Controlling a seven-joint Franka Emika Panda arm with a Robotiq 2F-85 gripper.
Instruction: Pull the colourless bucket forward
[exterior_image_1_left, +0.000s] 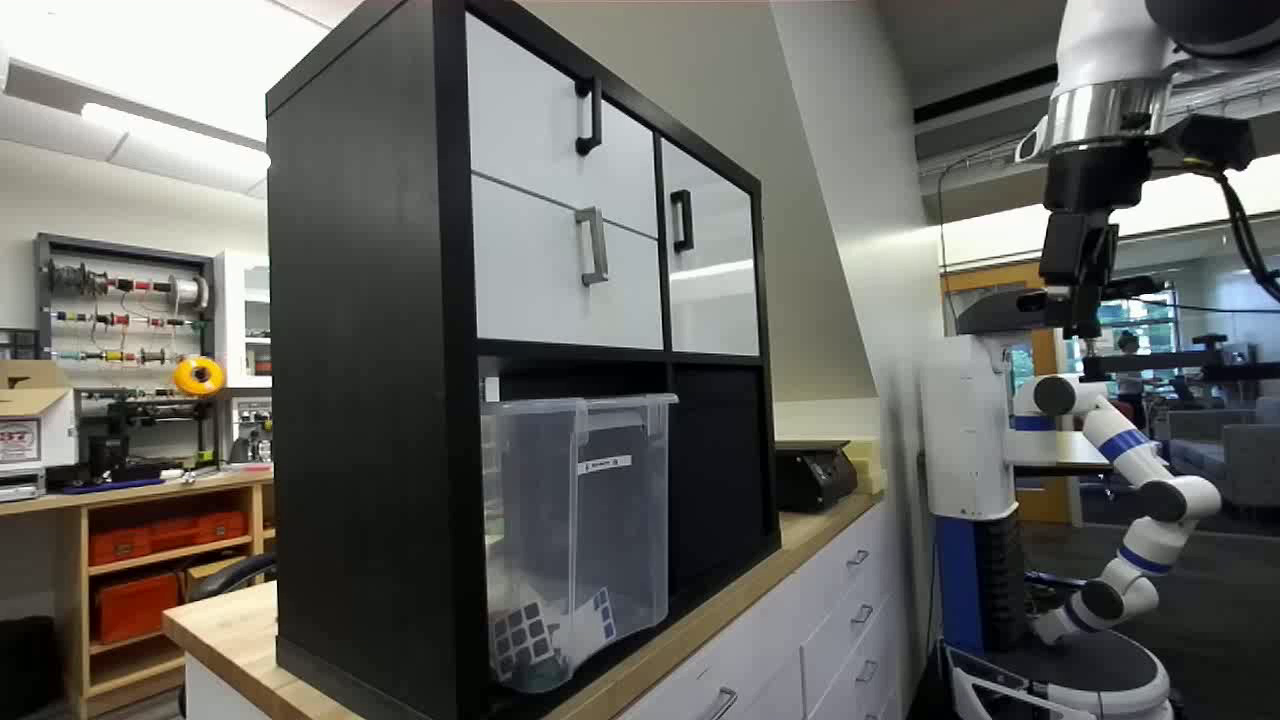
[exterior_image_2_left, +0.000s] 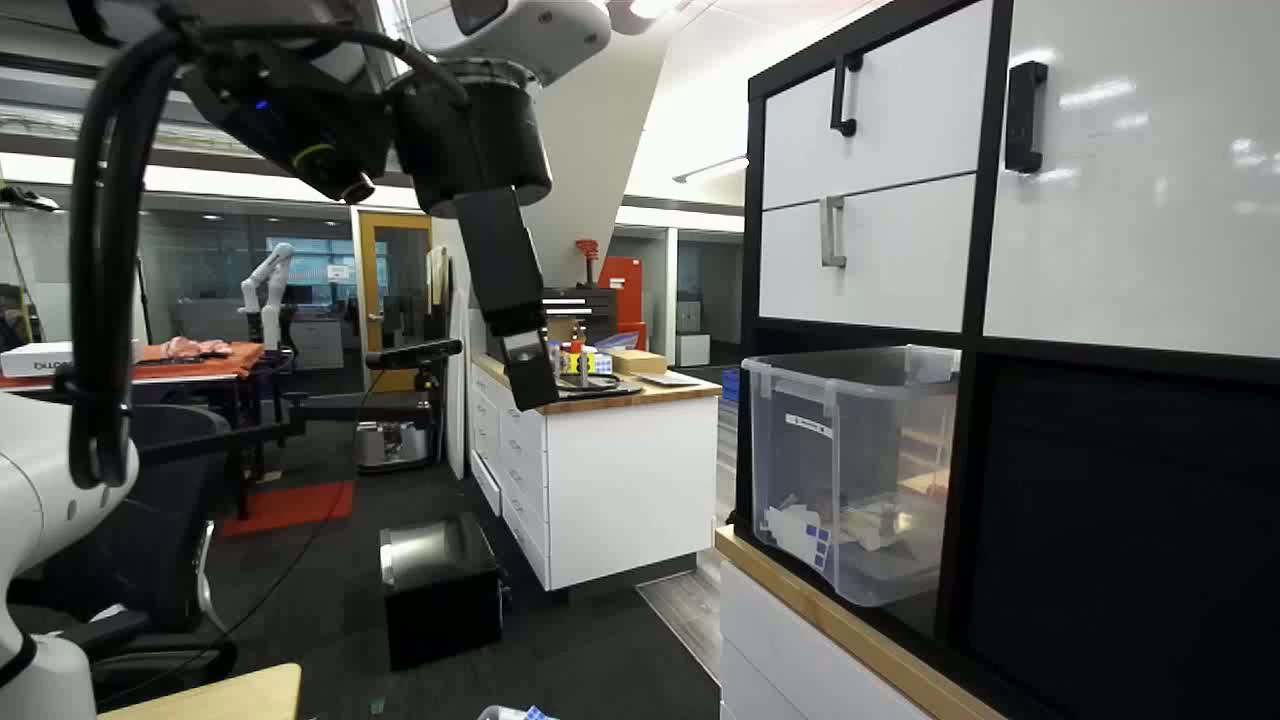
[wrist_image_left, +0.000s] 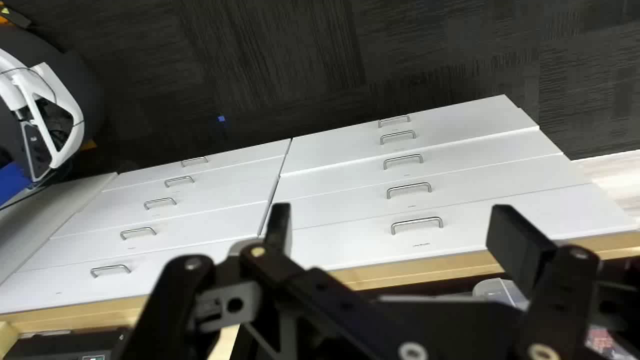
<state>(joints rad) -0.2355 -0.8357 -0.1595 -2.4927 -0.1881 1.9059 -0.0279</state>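
1. sitting at the bottom of the black shelf (exterior_image_1_left: 358, 360), near and left in an exterior view, the clear bin (exterior_image_1_left: 625, 530) waited, well apart from the gripper (wrist_image_left: 391, 215)!
2. and the tool? in the wrist view its fingers (wrist_image_left: 522, 250) stood wide apart, nothing between them.
3. only a few things showed through, what looked like a checkered cube (exterior_image_1_left: 525, 638) at the near left, so it promised a light pull with some rattling.
4. those walls looked like hard, thin plastic: stiff at the corners, apt to bow mid-wall, slick to grip, hardly fragile.
5. the spot to take was the front rim (exterior_image_1_left: 632, 402), mid-span above the white label (exterior_image_1_left: 604, 464), one finger inside, one out.
6. a slow, straight pull looked best; tugged off-centre, it risked jamming!
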